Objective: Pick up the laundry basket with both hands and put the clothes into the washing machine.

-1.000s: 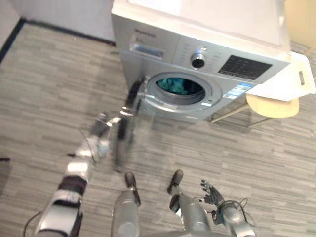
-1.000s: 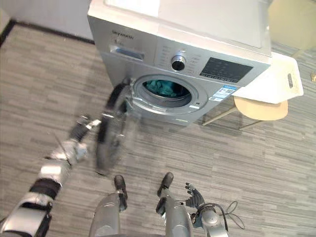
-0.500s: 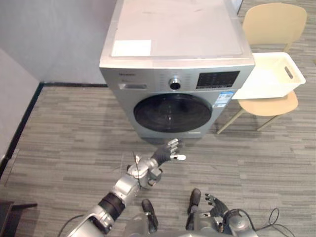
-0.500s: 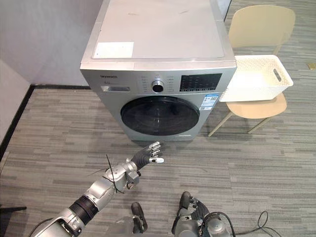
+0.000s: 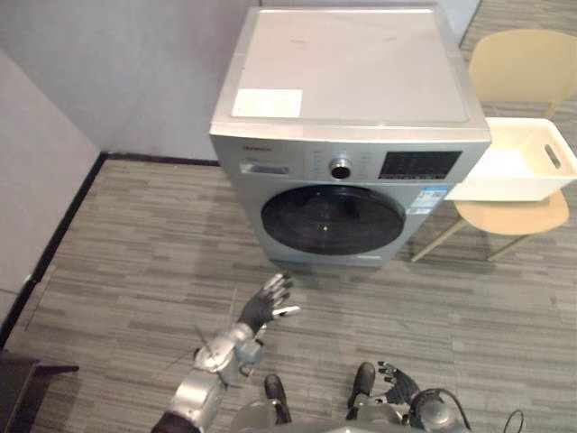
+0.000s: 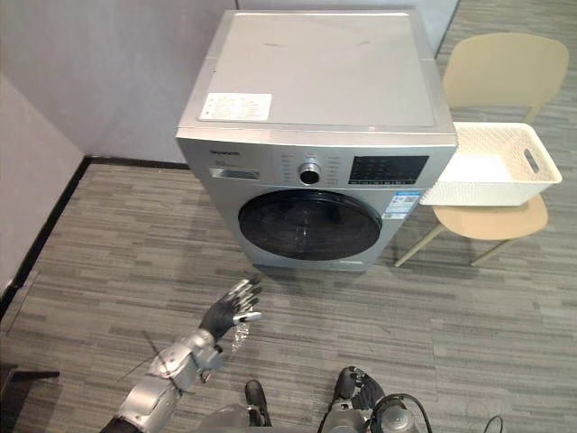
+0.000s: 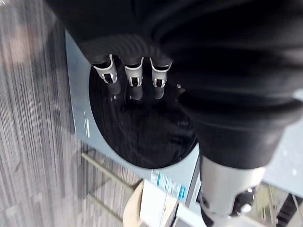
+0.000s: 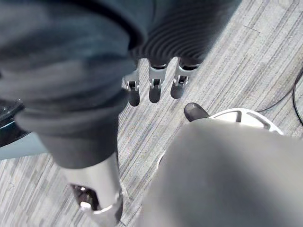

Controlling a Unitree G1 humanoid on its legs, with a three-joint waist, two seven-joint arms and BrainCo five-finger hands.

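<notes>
Right hand (image 5: 397,386): lowest and nearest to the robot, over the floor (image 5: 135,271). Its fingers (image 8: 150,90) hang loose and nearly straight. It holds nothing.
Left hand (image 5: 263,307): raised a little further out, in front of the washer (image 5: 352,135) and apart from it. Its fingers (image 7: 133,78) are spread and straight and point toward the door (image 5: 332,219). The thumb stands out to the side. Nothing is in it.
Floor: grey striped planks, running up to the washer's foot.
Door: round, closed flat against the washer's front. The glass is dark, and I cannot tell what lies behind it.
Washer: silver-grey. A knob (image 5: 341,168) and a dark panel are above the door, and a white label (image 5: 268,102) lies on the top.
Basket (image 5: 505,185): white, with a slot handle. It stands on the chair (image 5: 523,68) just to the right of the washer, well apart from both hands. Its inside shows white.
Chair: pale beige, its back rising behind the basket.
Wall (image 5: 117,63): grey, behind and to the left of the washer.
</notes>
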